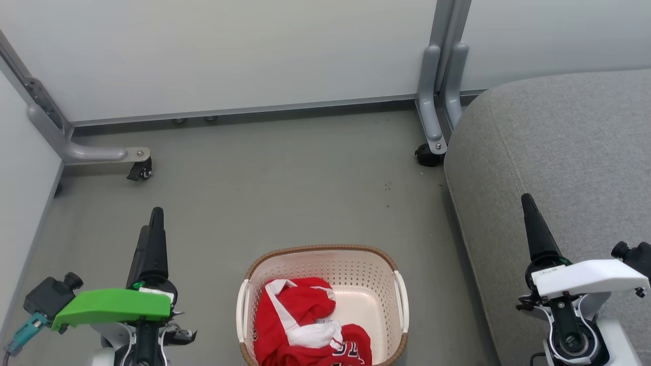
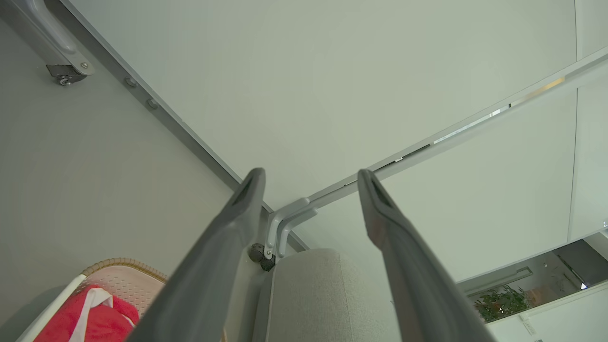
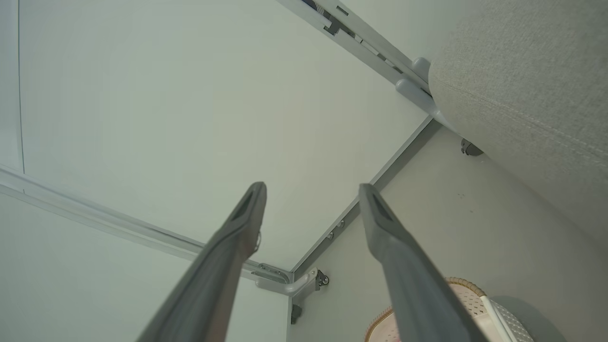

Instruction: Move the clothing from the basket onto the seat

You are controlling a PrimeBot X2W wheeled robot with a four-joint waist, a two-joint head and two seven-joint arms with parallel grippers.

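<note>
Clothing (image 1: 300, 325) bunched in basket (image 1: 356, 274), lower centre of head view; seat (image 1: 559, 152) at right has none. Task looks unstarted. Left gripper (image 2: 311, 173) and right gripper (image 3: 311, 187) both spread wide, empty.

The near end of the basket (image 1: 325, 250) and the lower part of the clothing (image 1: 300, 325) are cut off by the head view's bottom edge, the seat (image 1: 559, 152) is cropped at the right, and the lettering (image 1: 352, 351) cannot be read.
</note>
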